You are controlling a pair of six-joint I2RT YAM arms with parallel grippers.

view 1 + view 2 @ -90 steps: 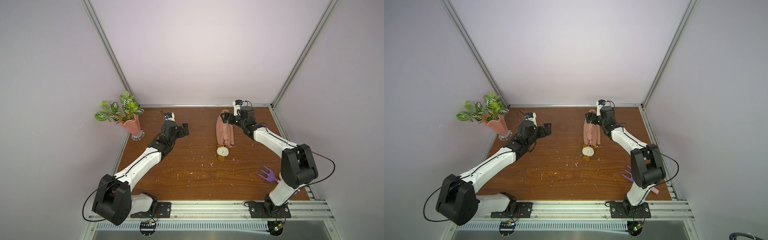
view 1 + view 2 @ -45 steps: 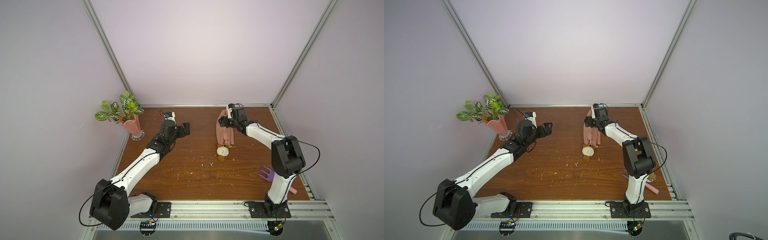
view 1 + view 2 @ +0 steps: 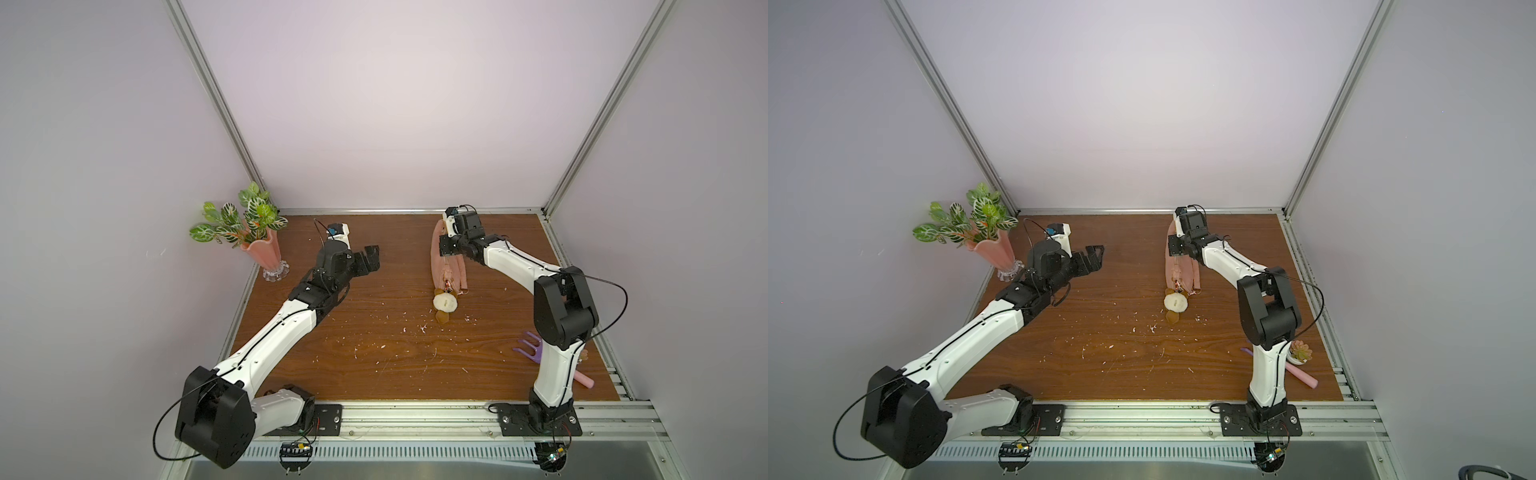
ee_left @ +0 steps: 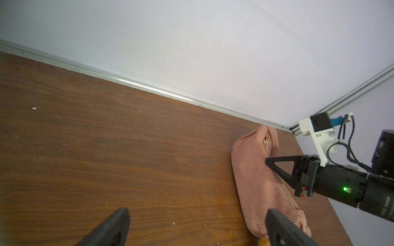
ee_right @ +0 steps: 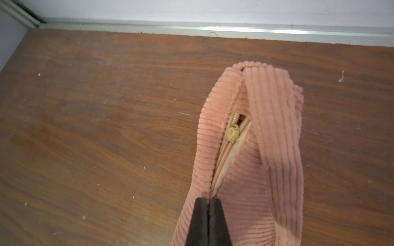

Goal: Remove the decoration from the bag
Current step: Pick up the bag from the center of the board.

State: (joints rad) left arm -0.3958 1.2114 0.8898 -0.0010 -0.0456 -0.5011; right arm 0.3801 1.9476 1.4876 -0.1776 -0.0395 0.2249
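The bag [image 3: 457, 276] lay lengthwise on the wooden table [image 3: 374, 340], zipper side up, with its zipper slider [image 5: 233, 133] close to one end. The right gripper [image 5: 208, 200] sat on top of the bag, partway along the zipper line from the slider. Its two black fingers were pressed flat together with no gap, and their tips touched the ribbed fabric at the seam. Whether any fabric was caught between them could not be told.

The decoration [image 3: 445, 302] rested on the table at the bag's opposite end, the end away from the slider. Its cream body lay just beyond the fabric, a brown piece lay on the side away from the bag, and a thin red loop met the bag's end. It was therefore apart from the right gripper, with a stretch of the bag between them.

The left gripper [image 3: 368, 259] hung above the table well off to one side of the bag, touching nothing. Its jaws were spread wide and held nothing. In the left wrist view the bag showed beyond one of its fingers [image 4: 283, 230].
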